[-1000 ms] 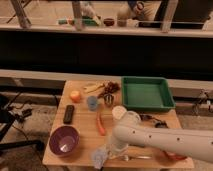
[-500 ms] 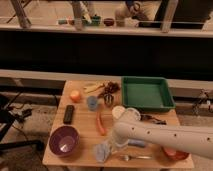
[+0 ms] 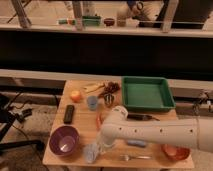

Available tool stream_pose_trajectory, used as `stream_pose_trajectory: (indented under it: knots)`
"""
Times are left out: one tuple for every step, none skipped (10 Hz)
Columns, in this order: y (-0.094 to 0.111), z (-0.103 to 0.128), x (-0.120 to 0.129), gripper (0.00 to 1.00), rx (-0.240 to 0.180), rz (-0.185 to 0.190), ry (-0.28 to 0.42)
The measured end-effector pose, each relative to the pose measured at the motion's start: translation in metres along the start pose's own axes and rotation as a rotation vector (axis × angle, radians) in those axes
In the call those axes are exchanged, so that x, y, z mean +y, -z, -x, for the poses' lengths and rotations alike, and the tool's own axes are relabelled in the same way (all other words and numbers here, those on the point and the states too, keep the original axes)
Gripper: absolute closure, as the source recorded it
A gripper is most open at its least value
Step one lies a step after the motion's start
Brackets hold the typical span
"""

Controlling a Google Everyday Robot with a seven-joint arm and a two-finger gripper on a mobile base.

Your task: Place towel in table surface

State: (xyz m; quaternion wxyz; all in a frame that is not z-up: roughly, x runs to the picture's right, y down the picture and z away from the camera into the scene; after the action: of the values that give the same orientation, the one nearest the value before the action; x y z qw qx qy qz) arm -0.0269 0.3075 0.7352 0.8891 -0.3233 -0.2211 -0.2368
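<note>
The towel [image 3: 91,152] is a pale grey-blue crumpled cloth at the front of the table surface [image 3: 82,125], just right of the purple bowl [image 3: 64,140]. My gripper [image 3: 101,146] sits at the end of the white arm [image 3: 150,131] that reaches in from the right. It is down at the towel's right side, shut on the cloth. The towel's lower part looks to be touching the light wooden top near the front edge. The arm's wrist hides the fingers.
A green tray [image 3: 146,93] stands at the back right. An orange [image 3: 75,95], blue cup [image 3: 92,102], metal cup [image 3: 108,100] and black block [image 3: 69,113] lie behind the gripper. Blue sponge [image 3: 136,143], fork [image 3: 134,157] and orange bowl [image 3: 176,151] lie front right.
The arm has swung a little to the left, carrying the towel leftward along the front edge, closer to the purple bowl.
</note>
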Motion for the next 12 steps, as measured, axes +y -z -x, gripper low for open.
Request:
stream_pose_trajectory:
  knots:
    - [0.0, 0.006, 0.002, 0.82, -0.011, 0.004, 0.008]
    - [-0.001, 0.015, 0.006, 0.82, -0.026, 0.012, 0.022]
    - [0.0, 0.018, 0.009, 0.82, -0.035, 0.016, 0.026]
    - [0.002, 0.019, 0.018, 0.82, -0.041, 0.025, 0.026]
    - [0.005, 0.016, 0.027, 0.82, -0.043, 0.033, 0.022]
    - [0.01, 0.006, 0.036, 0.82, -0.038, 0.038, 0.015]
    - [0.014, -0.006, 0.042, 0.82, -0.032, 0.038, 0.002]
    - [0.018, -0.02, 0.048, 0.82, -0.019, 0.039, -0.015]
    - [0.022, -0.039, 0.053, 0.82, -0.002, 0.038, -0.047]
    - [0.024, -0.053, 0.052, 0.82, 0.016, 0.036, -0.067]
    - [0.023, -0.063, 0.049, 0.82, 0.025, 0.031, -0.08]
    - [0.022, -0.071, 0.042, 0.82, 0.034, 0.025, -0.092]
